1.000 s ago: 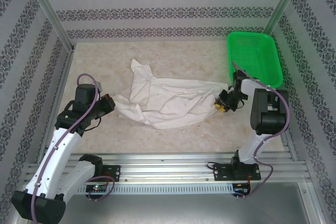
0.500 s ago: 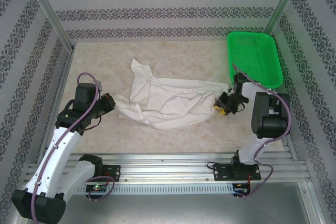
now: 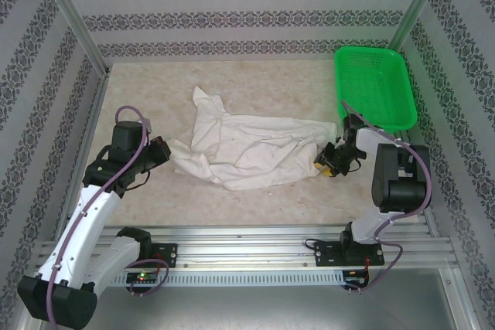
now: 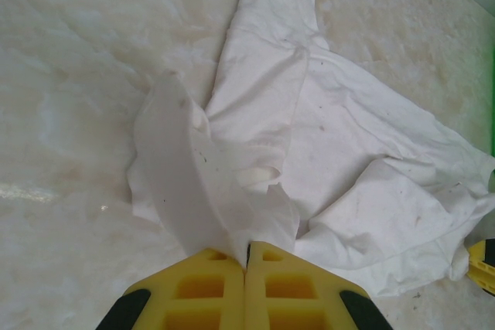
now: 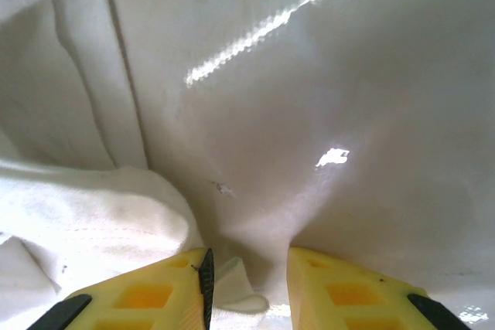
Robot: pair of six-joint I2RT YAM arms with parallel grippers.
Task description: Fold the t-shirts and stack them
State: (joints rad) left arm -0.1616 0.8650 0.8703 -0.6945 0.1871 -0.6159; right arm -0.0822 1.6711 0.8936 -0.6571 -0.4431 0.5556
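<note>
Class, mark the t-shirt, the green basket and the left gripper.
t-shirt (image 3: 255, 148), top view, middle of the crumpled cloth.
green basket (image 3: 377, 86), top view, bare floor.
left gripper (image 4: 247, 251), left wrist view, between its shut fingers.

Bare table (image 3: 271, 83) at 12 and 6 o'clock free for me; basket (image 3: 370, 51) blocks 2 o'clock; t-shirt (image 3: 247, 148) covers centre.

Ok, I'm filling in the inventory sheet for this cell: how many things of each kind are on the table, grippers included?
t-shirt: 1
basket: 1
grippers: 2 (left gripper, right gripper)
Total: 4
</note>
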